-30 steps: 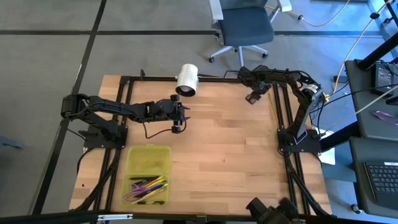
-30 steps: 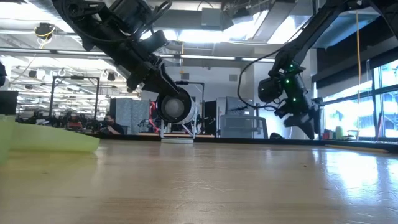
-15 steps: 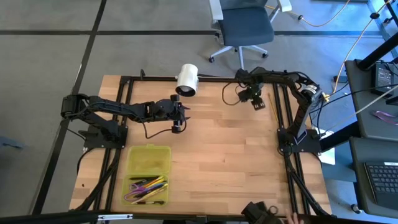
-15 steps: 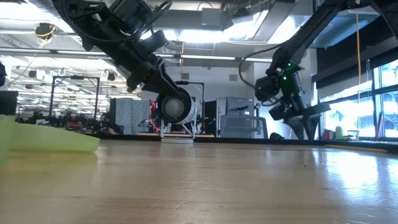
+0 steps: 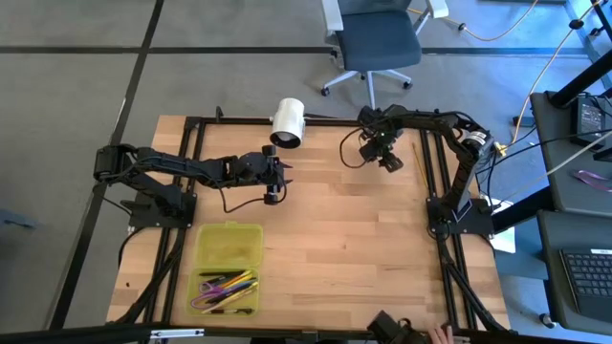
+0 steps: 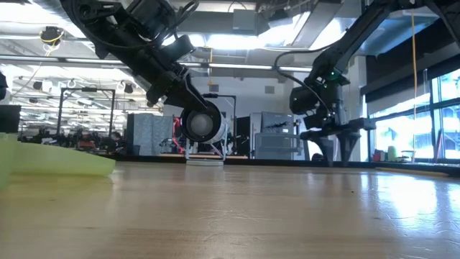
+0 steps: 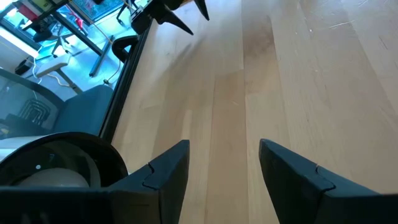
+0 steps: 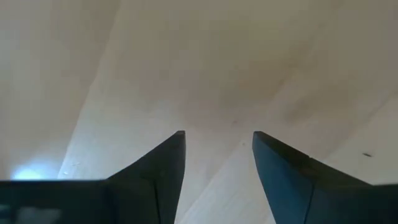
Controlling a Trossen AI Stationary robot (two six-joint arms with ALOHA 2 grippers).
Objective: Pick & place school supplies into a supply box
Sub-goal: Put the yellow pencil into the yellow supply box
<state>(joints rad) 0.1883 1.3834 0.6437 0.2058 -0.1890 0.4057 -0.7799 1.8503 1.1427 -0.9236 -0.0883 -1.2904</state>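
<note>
Well apart — supply box [image 5: 228, 268] (seemingly open), right gripper [image 5: 386, 159].

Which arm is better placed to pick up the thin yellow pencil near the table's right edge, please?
Right, probably. Its open pincer hangs close beside the pencil; the left pincer, also open, sits mid-table near the white cylinder, farther away.

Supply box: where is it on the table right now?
In the high view the supply box lies open at the table's near left corner, pens and scissors in its nearer half, just below the left pincer and far from the right pincer.
</note>
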